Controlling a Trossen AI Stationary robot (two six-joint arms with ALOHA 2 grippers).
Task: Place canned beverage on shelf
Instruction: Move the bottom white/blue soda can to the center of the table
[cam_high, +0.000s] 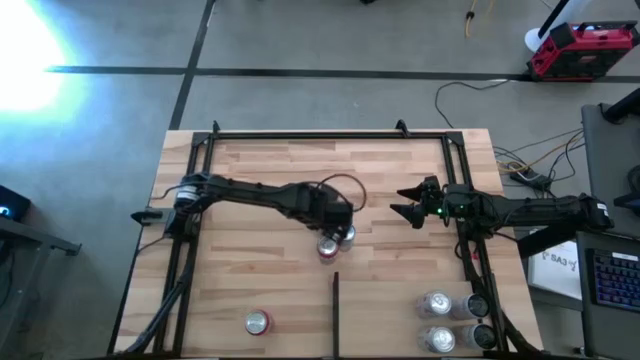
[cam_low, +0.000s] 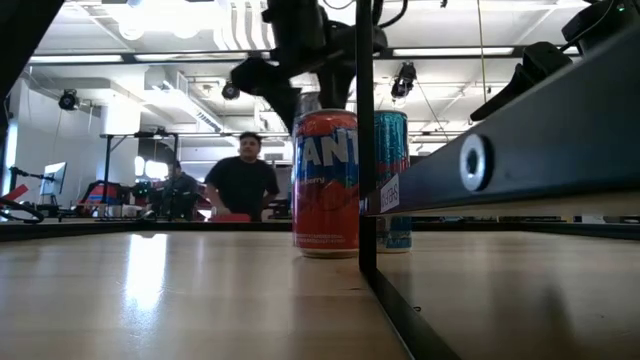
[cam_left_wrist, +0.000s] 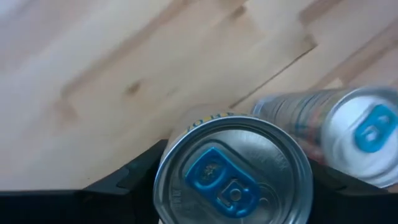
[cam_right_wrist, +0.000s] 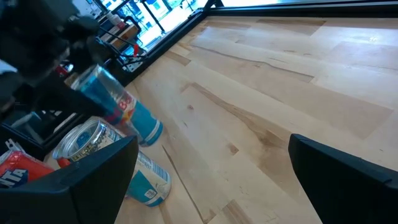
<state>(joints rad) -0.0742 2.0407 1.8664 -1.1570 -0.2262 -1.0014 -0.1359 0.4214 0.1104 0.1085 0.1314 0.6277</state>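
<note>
A: Behind the desk (cam_high: 260, 180) a person (cam_low: 243, 176) sits in the workshop. On the shelf (cam_high: 400, 260), the left gripper (cam_high: 335, 232) has its fingers opening around a blue-tabbed can (cam_left_wrist: 233, 177), just beside the orange can (cam_low: 326, 183) reading "ANT".

B: Placing step, I'd judge; next, pull away cleanly. The right gripper (cam_high: 410, 211) hovers nearby, fingers spread wide.

Left hand (cam_high: 335, 215) hidden above cans (cam_high: 335, 243)

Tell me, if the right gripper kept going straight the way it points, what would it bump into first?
Probably the left gripper and the two cans under it, the orange can and blue can. The right gripper points across bare shelf toward them, though heights are unclear.
</note>
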